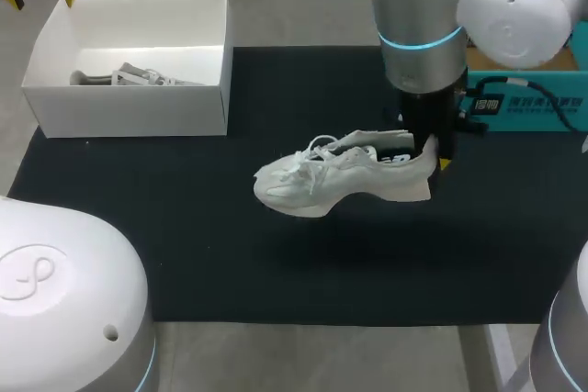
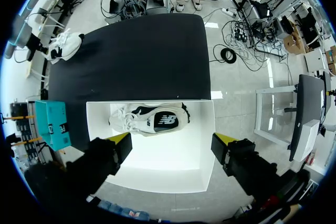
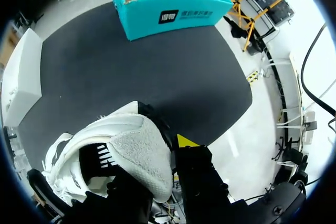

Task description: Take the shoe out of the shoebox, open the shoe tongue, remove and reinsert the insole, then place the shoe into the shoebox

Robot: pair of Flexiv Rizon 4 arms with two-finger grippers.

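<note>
Head view: right pincer (image 1: 430, 155) holds the shoe (image 1: 331, 181) by its heel.

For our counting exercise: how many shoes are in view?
2. One shoe is over the black mat, heel in the right gripper; the other shoe lies inside the white shoebox. None seems hidden.

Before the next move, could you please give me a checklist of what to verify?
1. Right gripper shut on the white sneaker at its heel: ok.
2. Left gripper open above the white shoebox: ok.
3. Sneaker over the black mat, apart from the teal box: ok.
4. Insole taken out: cannot tell.
5. Shoebox free for the return: ok, a second sneaker lies in it, with room beside it.
</note>
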